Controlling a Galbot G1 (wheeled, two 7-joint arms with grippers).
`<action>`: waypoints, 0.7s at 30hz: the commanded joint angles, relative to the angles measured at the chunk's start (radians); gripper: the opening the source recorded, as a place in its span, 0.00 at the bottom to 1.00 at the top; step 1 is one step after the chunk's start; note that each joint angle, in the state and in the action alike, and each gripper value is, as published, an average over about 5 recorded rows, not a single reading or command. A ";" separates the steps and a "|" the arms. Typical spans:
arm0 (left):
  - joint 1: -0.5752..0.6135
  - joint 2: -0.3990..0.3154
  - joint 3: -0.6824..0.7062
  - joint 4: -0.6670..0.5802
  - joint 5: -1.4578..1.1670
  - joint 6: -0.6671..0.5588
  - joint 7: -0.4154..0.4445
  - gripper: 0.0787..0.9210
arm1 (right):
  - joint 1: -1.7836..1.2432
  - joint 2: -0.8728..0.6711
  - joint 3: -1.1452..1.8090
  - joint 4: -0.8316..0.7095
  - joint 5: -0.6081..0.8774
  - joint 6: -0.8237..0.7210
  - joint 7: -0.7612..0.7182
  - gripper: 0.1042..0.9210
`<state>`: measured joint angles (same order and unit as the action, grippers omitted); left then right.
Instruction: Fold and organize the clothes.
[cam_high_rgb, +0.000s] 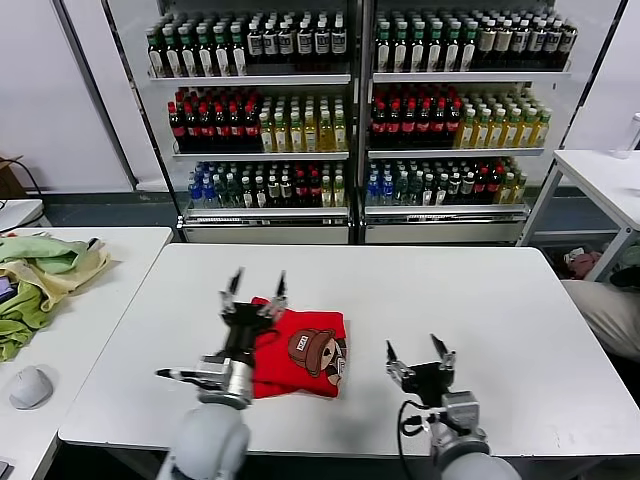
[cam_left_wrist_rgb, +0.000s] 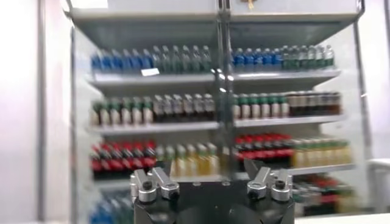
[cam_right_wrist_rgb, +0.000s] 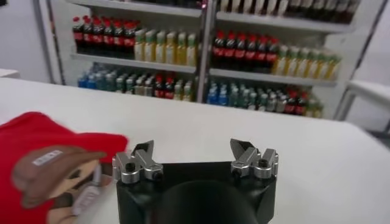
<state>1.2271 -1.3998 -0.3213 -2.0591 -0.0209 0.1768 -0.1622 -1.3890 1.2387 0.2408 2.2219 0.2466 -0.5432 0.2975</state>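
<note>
The red T-shirt (cam_high_rgb: 300, 354) lies folded on the white tabletop (cam_high_rgb: 480, 300), cartoon figure facing up, near the front edge and left of centre. The left end effector (cam_high_rgb: 256, 284) is raised over the shirt's left part, fingers spread wide and holding nothing. The right end effector (cam_high_rgb: 420, 352) sits just right of the shirt, also wide apart and empty.

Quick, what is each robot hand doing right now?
Left hand: open, empty, above the red T-shirt.
Right hand: open, empty, beside it.
</note>
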 joint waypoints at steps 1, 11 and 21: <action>0.059 0.134 -0.293 0.048 0.164 -0.193 0.131 0.86 | 0.235 0.110 -0.240 -0.283 0.163 -0.037 0.053 0.88; 0.050 0.115 -0.275 0.081 0.170 -0.203 0.130 0.88 | 0.270 0.134 -0.240 -0.370 0.232 -0.037 0.081 0.88; 0.045 0.108 -0.261 0.107 0.176 -0.202 0.127 0.88 | 0.273 0.167 -0.243 -0.386 0.269 -0.036 0.081 0.76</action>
<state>1.2666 -1.3085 -0.5454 -1.9715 0.1310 0.0020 -0.0510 -1.1588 1.3718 0.0325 1.9092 0.4600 -0.5727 0.3629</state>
